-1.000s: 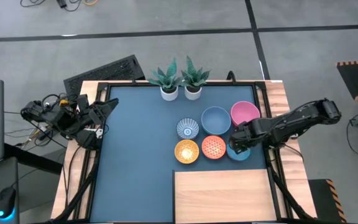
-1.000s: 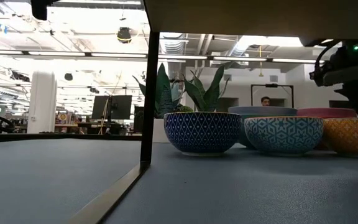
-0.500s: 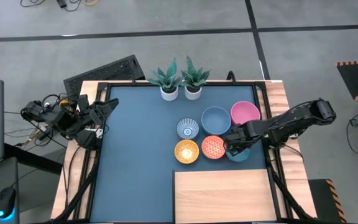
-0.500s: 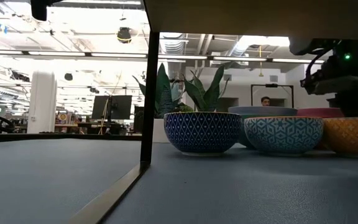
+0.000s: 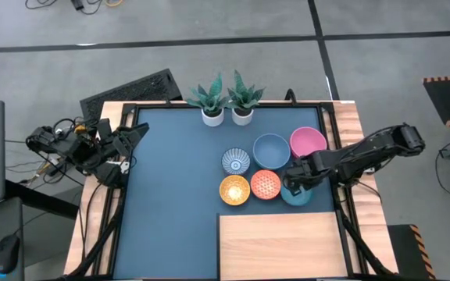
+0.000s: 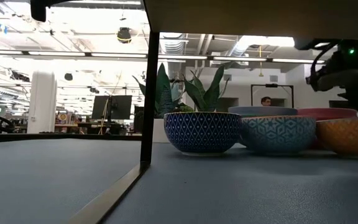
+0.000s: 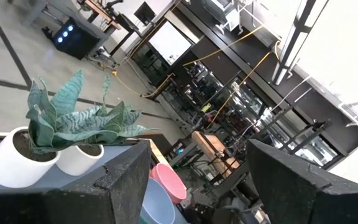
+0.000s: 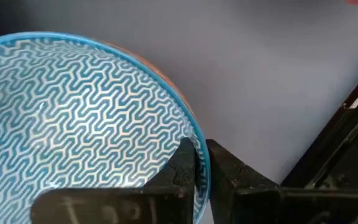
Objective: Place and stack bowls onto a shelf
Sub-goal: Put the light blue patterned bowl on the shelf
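The teal patterned bowl [image 5: 298, 195] stands on the blue tabletop at the right end of the near row of bowls. My right gripper [image 5: 291, 186] is shut on its rim, and the orange-red bowl [image 5: 266, 185] is close against it. The yellow bowl [image 5: 234, 190] is left of that, with the blue-white [image 5: 236, 161], grey-blue [image 5: 271, 149] and pink [image 5: 307, 142] bowls behind. The pale wooden shelf [image 5: 278, 246] lies at the near right. My left gripper [image 5: 135, 136] waits open at the table's left edge. My right gripper pinches the teal bowl's rim [image 8: 199, 163], on the far side. One finger [image 8: 180, 167] is inside the bowl and one [image 8: 224, 167] outside. The fingers slant down from the table's right. The bowl's foot rests on the tabletop.
Two white plant pots [image 5: 213, 115] [image 5: 242, 115] stand at the table's far edge. The tabletop left of the bowls [image 5: 170, 187] is bare. A black frame rail [image 5: 339, 211] runs along the right edge, beside my right arm.
My right gripper has shut on the teal bowl's rim. The bowl has slid slightly toward the table's left, against the orange-red bowl.
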Motion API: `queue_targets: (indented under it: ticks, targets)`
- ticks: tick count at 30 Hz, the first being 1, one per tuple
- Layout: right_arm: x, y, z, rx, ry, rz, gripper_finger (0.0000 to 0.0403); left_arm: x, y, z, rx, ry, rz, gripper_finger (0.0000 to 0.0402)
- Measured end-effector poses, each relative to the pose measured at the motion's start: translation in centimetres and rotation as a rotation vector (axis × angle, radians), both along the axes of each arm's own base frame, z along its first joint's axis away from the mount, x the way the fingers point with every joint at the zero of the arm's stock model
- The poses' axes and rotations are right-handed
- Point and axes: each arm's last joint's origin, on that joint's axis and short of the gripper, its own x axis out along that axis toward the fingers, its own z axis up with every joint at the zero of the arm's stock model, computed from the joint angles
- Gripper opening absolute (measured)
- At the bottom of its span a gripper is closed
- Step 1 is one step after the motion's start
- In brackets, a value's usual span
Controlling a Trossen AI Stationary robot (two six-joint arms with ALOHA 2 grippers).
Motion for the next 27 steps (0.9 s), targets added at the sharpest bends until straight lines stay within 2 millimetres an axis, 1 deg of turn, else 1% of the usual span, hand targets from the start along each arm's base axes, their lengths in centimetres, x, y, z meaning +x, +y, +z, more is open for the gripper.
queue_targets:
  ticks: [5,10,16,21,27]
  targets:
    - [-0.3,0.0,0.7,-0.010,0.006,-0.050,0.0040,0.0,0.0,0.0,0.000,0.006,0.010,0.0249]
    - [-0.7,-0.4,2.2,-0.055,-0.021,-0.089,0.0040,0.0,0.0,-0.2,0.001,0.019,0.018,0.0249]
    - [-1.7,-0.6,3.9,-0.036,-0.031,-0.129,0.0039,0.0,0.0,-0.2,0.000,0.022,0.019,0.0249]
    - [-1.8,-0.7,6.6,-0.044,-0.098,-0.127,0.0039,0.0,0.0,-0.2,-0.003,0.020,0.018,0.0249]
    - [-1.7,-0.8,11.3,-0.063,-0.183,-0.090,0.0039,0.0,0.0,-0.2,-0.003,0.020,0.019,0.0249]
